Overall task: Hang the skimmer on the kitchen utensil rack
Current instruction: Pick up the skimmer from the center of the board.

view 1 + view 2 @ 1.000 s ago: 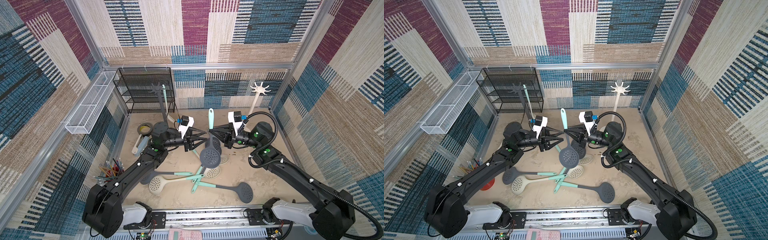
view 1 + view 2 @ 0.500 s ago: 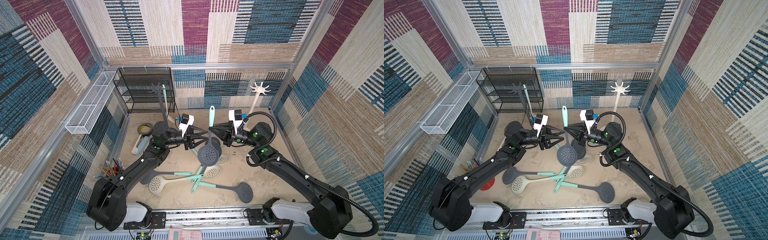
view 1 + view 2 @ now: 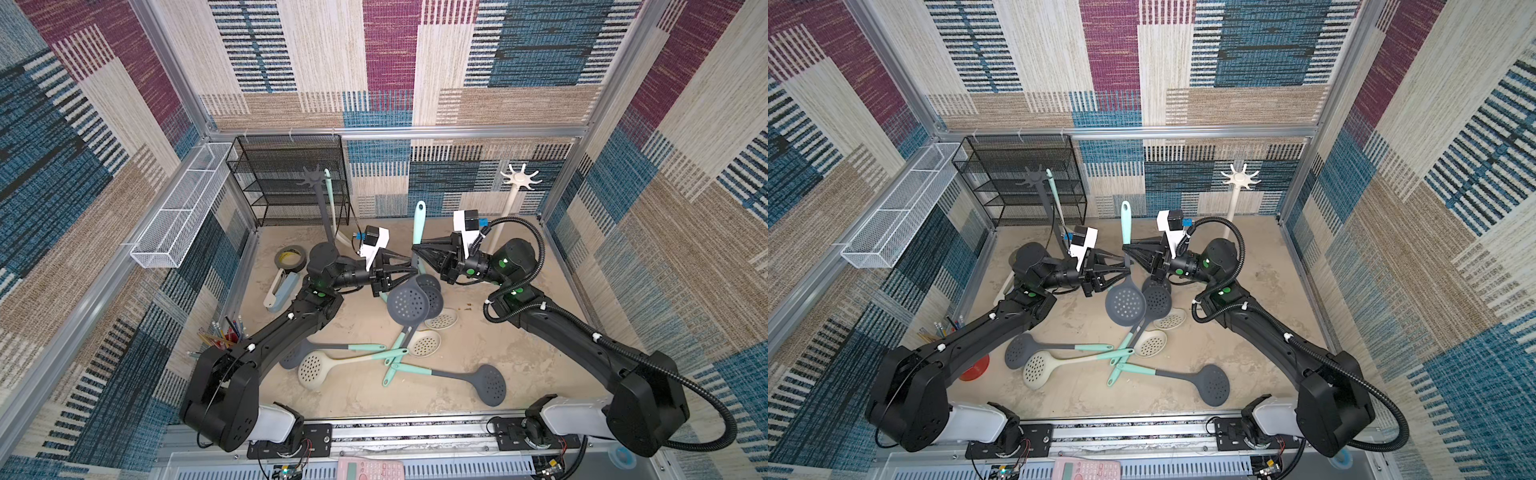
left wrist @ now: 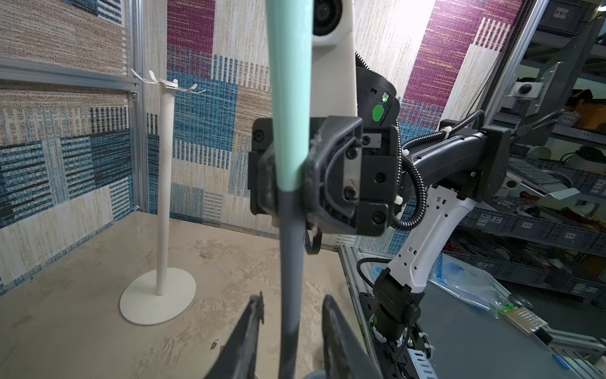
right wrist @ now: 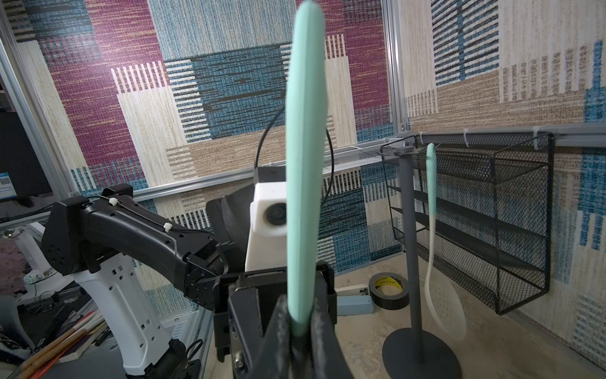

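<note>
- Since a second earlier, the left gripper had closed in on the skimmer's shaft, its jaws had narrowed, and the skimmer had risen slightly.
- Skimmer stood upright in mid-air over the middle of the table. Its mint handle pointed up and its grey perforated head hung above the loose skimmers.
- Right gripper was clamped tight on the skimmer where the mint handle meets the grey shaft.
- Left gripper was partly open, with one finger on either side of the grey shaft, lower down than the right gripper's hold. The left wrist view showed a gap on both sides, so it had no grip.
- Grey utensil rack stood far left, before a black mesh shelf. A cream skimmer hung from it.
- White utensil rack stood far right, well apart from the held skimmer.
- Loose skimmers lay crossed on the near middle of the table.
- Tape roll lay at the left, near the grey rack's base.
</note>
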`<act>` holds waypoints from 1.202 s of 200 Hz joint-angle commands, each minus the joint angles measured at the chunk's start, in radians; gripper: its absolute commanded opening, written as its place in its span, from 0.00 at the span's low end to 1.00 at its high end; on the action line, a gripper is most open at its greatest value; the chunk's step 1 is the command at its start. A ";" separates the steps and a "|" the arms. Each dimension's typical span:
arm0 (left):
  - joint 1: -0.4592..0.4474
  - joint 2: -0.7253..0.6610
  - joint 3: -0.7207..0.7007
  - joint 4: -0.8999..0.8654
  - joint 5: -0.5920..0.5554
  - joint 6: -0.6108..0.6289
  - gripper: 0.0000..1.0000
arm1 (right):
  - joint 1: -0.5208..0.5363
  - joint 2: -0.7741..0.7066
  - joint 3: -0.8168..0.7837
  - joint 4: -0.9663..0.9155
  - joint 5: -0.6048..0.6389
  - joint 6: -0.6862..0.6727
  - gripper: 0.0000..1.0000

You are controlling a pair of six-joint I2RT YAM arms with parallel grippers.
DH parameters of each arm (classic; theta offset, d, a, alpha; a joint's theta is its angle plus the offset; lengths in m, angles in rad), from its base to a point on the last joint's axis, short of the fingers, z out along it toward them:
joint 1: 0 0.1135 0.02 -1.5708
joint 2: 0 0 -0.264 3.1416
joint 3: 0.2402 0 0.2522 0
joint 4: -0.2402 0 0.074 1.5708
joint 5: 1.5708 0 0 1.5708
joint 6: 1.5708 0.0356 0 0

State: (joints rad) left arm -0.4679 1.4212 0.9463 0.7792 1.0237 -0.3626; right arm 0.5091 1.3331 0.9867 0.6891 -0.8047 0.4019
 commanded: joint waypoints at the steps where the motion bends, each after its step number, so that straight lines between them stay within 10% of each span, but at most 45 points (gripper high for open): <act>1: -0.001 0.004 0.006 0.054 -0.034 -0.020 0.27 | 0.000 0.013 0.015 0.059 -0.013 0.035 0.02; 55: -0.002 -0.043 -0.013 -0.055 -0.163 0.061 0.00 | 0.000 0.027 0.026 -0.014 0.011 -0.025 0.15; 116: -0.033 -0.102 -0.030 -0.268 -0.563 0.195 0.00 | 0.000 -0.069 0.040 -0.300 0.215 -0.238 0.68; 240: -0.110 0.160 0.157 -0.299 -1.392 0.229 0.00 | 0.000 -0.125 0.008 -0.463 0.416 -0.365 0.72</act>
State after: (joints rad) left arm -0.5690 1.5562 1.0607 0.4732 -0.1787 -0.1802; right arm 0.5083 1.2034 0.9794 0.2344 -0.4057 0.0708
